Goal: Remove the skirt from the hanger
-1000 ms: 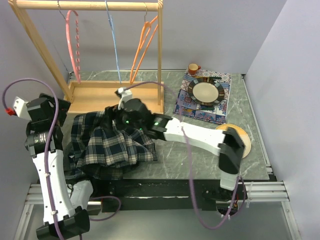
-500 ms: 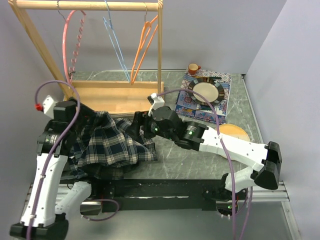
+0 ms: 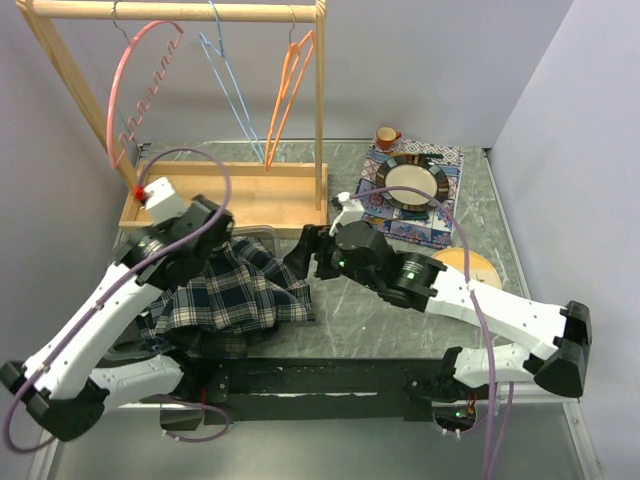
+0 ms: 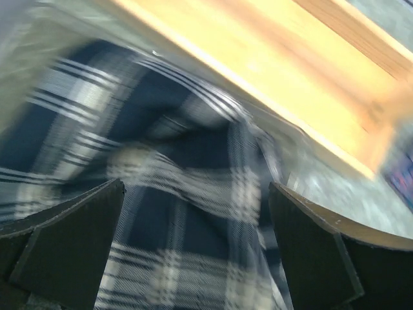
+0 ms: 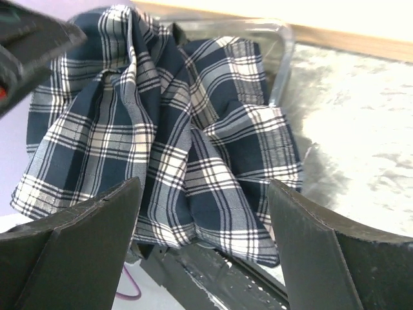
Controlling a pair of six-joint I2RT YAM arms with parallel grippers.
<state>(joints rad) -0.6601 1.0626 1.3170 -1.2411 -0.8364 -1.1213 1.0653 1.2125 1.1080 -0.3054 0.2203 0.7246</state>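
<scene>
And there was the navy-and-white plaid skirt [image 3: 235, 295], off the hangers and heaped at the near-left of the grey-green stone-patterned table [image 3: 400, 320]. It was draped over a clear plastic tub [image 5: 279, 58], with its hem spilling toward the table's front edge. The left gripper [image 4: 193, 252] hung right over the cloth with its jaws spread wide and nothing between them. Its wrist view was badly blurred, showing plaid below and the rack's pale wooden base tray [image 4: 290, 71] just beyond. In the overhead view the left gripper [image 3: 222, 238] sat at the skirt's far edge, near the tray. The right gripper [image 5: 203, 239] was also wide open and held nothing, its dark fingers [image 5: 84, 252] framing the folds from the right side. From above it pointed left at the skirt's right edge [image 3: 300, 255], close to the cloth, though whether it touched could not be told. Behind stood the light wooden rack [image 3: 320, 100] with three plastic hangers on its top rail. The pink hanger [image 3: 140, 90] was tilted out to the left, the blue hanger [image 3: 235, 95] sat in the middle, and the orange hanger [image 3: 290, 85] was on the right. Off to the right, a dark-rimmed plate [image 3: 412, 183] sat on a patterned blue mat [image 3: 440, 225], a small red cup [image 3: 386, 136] stood behind it, and a round tan disc [image 3: 480, 268] was partly hidden by the right arm.
</scene>
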